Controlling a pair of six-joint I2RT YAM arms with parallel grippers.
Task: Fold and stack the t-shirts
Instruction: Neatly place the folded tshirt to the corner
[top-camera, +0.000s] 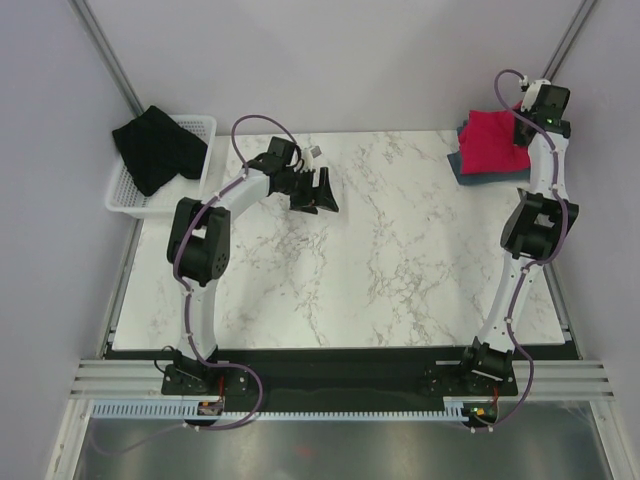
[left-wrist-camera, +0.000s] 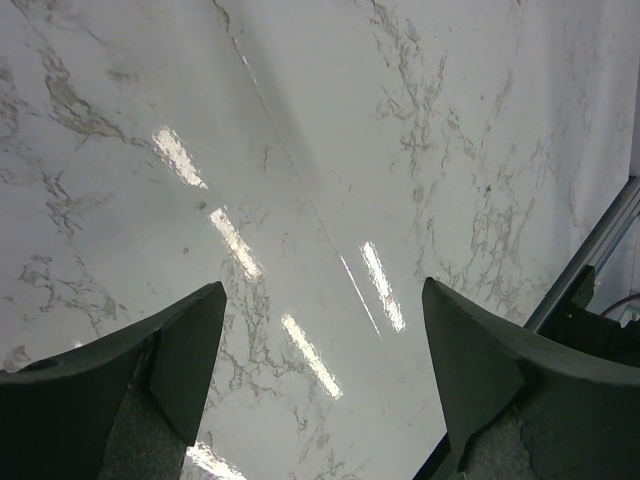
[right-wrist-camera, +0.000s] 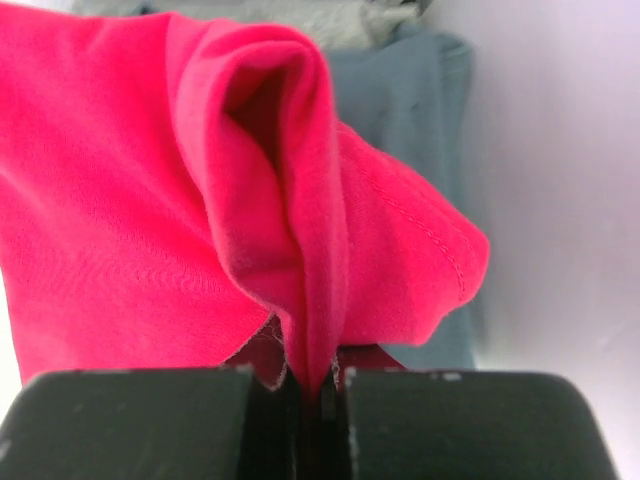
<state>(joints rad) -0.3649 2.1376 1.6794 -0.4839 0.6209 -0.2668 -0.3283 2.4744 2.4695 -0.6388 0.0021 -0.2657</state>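
At the far left a white basket (top-camera: 128, 198) sits by the counter's (top-camera: 400, 260) far-left corner, and the black shirt (top-camera: 158, 148) lies bunched across it, spilling over its back rim (it is crumpled, not folded). Just to the right, the left arm (top-camera: 205, 235) bends out over the counter's far-left part. The left jaws are spread wide and released, holding nothing; the wrist view shows only bare, glossy marble between the two dark tips, which hang above the surface. The middle of the counter carries no cloth. At the far-right corner the blue-grey shirt (top-camera: 468, 170) lies flat on the counter, and the red shirt (top-camera: 492, 140) rests on top of it, so the blue-grey cloth shows only as a border along the red one's left and near edges. The right arm (top-camera: 535, 220) stretches up the right side to that pile. The right jaws are clenched on the red shirt: in the wrist view a raised ridge of red cloth runs down into the narrow slit between them, with blue-grey cloth behind it.
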